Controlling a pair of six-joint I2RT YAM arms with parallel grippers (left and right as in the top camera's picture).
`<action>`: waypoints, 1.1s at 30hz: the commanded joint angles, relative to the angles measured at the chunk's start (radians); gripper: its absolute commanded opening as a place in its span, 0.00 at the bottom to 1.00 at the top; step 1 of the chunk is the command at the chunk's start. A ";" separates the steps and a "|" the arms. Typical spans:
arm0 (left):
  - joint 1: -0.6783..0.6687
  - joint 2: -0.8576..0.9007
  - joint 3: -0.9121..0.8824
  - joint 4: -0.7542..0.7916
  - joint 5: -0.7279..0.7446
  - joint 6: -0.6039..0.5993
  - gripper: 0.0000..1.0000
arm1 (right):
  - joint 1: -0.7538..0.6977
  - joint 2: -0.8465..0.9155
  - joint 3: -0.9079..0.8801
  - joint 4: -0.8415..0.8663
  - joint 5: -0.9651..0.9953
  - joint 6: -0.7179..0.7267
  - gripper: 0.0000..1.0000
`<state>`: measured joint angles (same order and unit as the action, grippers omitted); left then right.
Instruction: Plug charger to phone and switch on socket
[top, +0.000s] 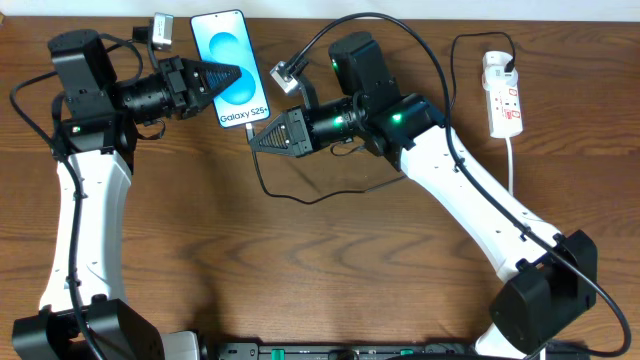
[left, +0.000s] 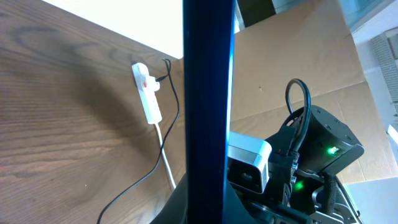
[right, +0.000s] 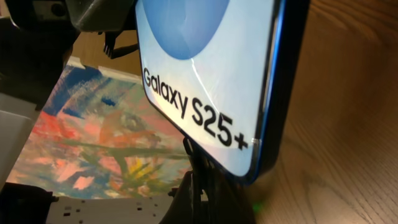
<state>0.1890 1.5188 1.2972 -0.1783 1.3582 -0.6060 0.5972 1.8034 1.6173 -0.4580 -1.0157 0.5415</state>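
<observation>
Left gripper (top: 232, 73) is clamped shut on the phone (top: 222, 38), pinching it front to back. We judge it rigid, glassy and slippery, so a firm pinch suits. At the phone's bottom corner, right gripper (top: 256, 137) is pinched tight, apparently on the charger (top: 300, 200) plug. The cable is limp, so hold near the tip. Socket (top: 503, 95) lies well right of the phone.

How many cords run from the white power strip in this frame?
2. The charger, a thin black cable, plugs in at the far end of the socket. The white cord leaves its near end and passes behind the right arm. No others show.
</observation>
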 joint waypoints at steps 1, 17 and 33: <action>-0.001 -0.011 0.031 0.002 0.045 0.002 0.07 | 0.007 0.014 0.005 0.021 0.011 0.024 0.01; -0.001 -0.011 0.031 0.002 0.046 0.003 0.07 | 0.007 0.014 0.005 0.070 -0.038 0.049 0.01; -0.001 -0.011 0.031 0.031 0.124 0.033 0.07 | 0.007 0.014 0.005 0.081 -0.079 0.044 0.01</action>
<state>0.1928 1.5188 1.2984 -0.1513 1.4010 -0.6014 0.5972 1.8187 1.6142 -0.3935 -1.0866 0.5846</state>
